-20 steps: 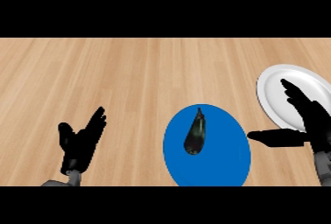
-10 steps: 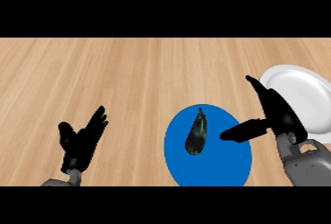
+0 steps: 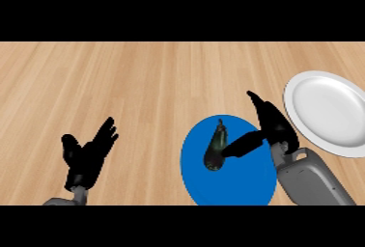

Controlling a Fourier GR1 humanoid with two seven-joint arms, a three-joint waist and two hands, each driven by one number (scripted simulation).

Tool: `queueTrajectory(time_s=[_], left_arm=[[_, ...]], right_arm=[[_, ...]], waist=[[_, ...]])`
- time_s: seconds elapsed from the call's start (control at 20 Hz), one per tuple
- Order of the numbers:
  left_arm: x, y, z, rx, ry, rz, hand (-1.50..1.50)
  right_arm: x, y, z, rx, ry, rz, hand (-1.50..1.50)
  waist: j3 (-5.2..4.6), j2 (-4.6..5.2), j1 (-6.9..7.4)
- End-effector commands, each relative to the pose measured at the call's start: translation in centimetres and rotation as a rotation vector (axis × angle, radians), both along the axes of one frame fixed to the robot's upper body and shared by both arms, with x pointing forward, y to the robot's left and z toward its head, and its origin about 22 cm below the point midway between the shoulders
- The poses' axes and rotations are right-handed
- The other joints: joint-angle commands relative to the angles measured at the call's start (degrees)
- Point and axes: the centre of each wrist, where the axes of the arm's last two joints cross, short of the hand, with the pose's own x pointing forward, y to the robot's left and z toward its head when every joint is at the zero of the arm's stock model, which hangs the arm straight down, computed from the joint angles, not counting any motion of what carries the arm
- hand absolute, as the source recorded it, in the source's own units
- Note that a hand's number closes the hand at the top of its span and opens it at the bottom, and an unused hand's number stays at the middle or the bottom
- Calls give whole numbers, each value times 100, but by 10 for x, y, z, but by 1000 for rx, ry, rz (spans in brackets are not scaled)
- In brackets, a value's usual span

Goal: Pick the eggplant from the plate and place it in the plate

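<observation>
Fingers (image 3: pixel 261 107) of the right hand (image 3: pixel 269 126) are held straight and spread over the right rim of the blue plate (image 3: pixel 249 185), with the thumb stretched out toward the eggplant (image 3: pixel 215 150); nothing is grasped. From the head view, the dark eggplant is seen lying lengthwise on the blue plate, just left of that thumb. A white plate (image 3: pixel 330 113) is set to the right on the wooden counter (image 3: pixel 143 82). At lower left, the left hand (image 3: pixel 87 157) is held released, fingers up.
</observation>
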Motion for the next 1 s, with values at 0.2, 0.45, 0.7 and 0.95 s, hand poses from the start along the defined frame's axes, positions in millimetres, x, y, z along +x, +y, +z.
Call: queueTrajectory(time_s=[0.2, 0.45, 0.7, 0.95], left_arm=[[-9, -4, -1, -5, 22, 0, 0], [5, -10, -15, 0, 13, 25, 0], [20, -2, 1, 9, 24, 15, 0], [18, -13, 5, 15, 19, 8, 0]], right_arm=[[1, 50, -4, 11, 57, -25, -150], [5, 42, -10, -61, 94, -20, -150], [7, 52, -36, -127, 131, -35, -150], [16, 49, -42, -123, 167, -13, -150]], waist=[[-17, 11, -8], [-18, 15, -34], [-17, 24, -27], [-16, 19, -23]])
